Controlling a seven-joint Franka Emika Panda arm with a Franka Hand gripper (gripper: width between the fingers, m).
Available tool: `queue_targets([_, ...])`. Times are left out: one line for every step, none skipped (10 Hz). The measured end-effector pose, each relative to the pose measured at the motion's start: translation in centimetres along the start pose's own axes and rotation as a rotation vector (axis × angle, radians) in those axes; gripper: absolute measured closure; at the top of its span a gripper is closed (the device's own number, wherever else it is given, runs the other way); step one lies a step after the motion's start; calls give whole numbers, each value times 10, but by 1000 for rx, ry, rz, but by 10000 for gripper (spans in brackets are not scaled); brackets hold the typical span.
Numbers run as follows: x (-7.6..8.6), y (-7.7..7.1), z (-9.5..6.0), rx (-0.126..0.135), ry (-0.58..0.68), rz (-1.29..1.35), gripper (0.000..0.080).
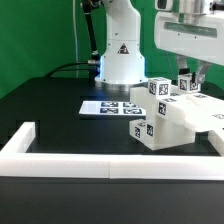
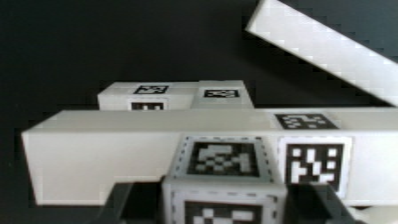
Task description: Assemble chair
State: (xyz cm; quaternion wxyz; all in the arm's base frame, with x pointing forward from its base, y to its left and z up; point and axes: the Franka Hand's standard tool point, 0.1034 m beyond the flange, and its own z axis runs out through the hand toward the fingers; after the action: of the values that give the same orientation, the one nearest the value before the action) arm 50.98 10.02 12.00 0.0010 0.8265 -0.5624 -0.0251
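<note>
A Franka arm's hand (image 1: 187, 80) hangs over a part-built chair (image 1: 170, 118) on a black counter (image 1: 55, 110), close against the white barrier wall (image 1: 60, 155) along the near edge. In the exterior view the chair's white blocks cluster at the exterior view's right, just beside the marker board (image 1: 108, 106) and in front of the robot's base (image 1: 120, 60).

The wrist view shows the 2 fingers (image 2: 125, 200) drawn in tight on a small tagged block (image 2: 221, 180), apparently a chair part, held just in front of a long white slab (image 2: 160, 140); what kind of part it is cannot be told.

The chair pieces look like stiff, moulded plastic: blocky, matt white, square-edged, some faces carrying a black-and-white square tag. They are probably light and rigid, unlikely to bend or break, though smooth faces could slip under a loose grip. Flat opposing sides of a narrow block seem the safest place to take hold.
</note>
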Motion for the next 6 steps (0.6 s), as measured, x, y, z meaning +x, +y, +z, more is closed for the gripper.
queue_targets([-1,0,0,2,-5,60,515])
queue_targets([-2,0,0,2,-6,75,508])
queue_targets([-1,0,0,1,-5,43,508])
queue_targets([-1,0,0,0,-6,-18,287])
queue_targets([-2,1,0,-5,-8,-25,287])
queue_targets([-4,0,0,-6,-5,-83,181])
